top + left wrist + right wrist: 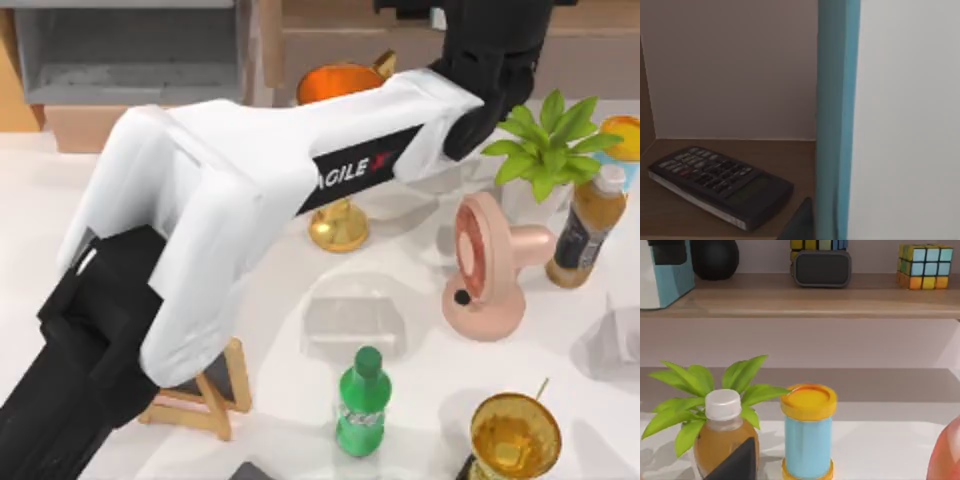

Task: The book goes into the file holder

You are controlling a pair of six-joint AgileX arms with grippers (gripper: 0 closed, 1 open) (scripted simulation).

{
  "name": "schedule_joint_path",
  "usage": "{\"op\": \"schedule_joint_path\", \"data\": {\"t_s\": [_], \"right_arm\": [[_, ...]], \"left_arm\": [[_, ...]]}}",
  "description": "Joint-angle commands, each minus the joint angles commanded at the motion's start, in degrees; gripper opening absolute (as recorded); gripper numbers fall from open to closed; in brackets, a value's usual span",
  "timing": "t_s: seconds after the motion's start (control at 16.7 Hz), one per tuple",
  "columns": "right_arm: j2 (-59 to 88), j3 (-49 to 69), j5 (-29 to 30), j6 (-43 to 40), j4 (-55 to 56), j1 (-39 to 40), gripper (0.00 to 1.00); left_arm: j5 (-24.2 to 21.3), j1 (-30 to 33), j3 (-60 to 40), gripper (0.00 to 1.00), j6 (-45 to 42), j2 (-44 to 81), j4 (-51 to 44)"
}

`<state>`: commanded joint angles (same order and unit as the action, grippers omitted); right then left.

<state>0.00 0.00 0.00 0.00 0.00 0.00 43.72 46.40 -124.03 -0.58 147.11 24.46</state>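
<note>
On the brown wooden shelf point(670, 210), upright teal book point(835, 120) beside flat black calculator point(720, 185), both hands' state untellable.

My left arm point(250, 190) is made of bulky white shells with smooth, rounded edges. One long white link carries a black panel point(362, 166) lettered "AGILE" in white, followed by a red mark. At each end of the white section the housings are matte black and blocky: a squared segment point(85, 350) at one end, a rounded one point(490, 70) at the other.
</note>
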Motion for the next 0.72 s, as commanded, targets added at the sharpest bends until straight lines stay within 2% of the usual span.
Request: {"op": "schedule_joint_path", "data": {"t_s": [0.36,0.72], "right_arm": [[0.0,0.0,0.0,0.0,0.0,0.0,1.00],[0.0,0.0,0.0,0.0,0.0,0.0,1.00]], "left_arm": [[0.0,0.0,0.0,0.02,0.0,0.0,0.0],[0.0,0.0,0.0,0.00,0.0,0.0,0.0]]}}
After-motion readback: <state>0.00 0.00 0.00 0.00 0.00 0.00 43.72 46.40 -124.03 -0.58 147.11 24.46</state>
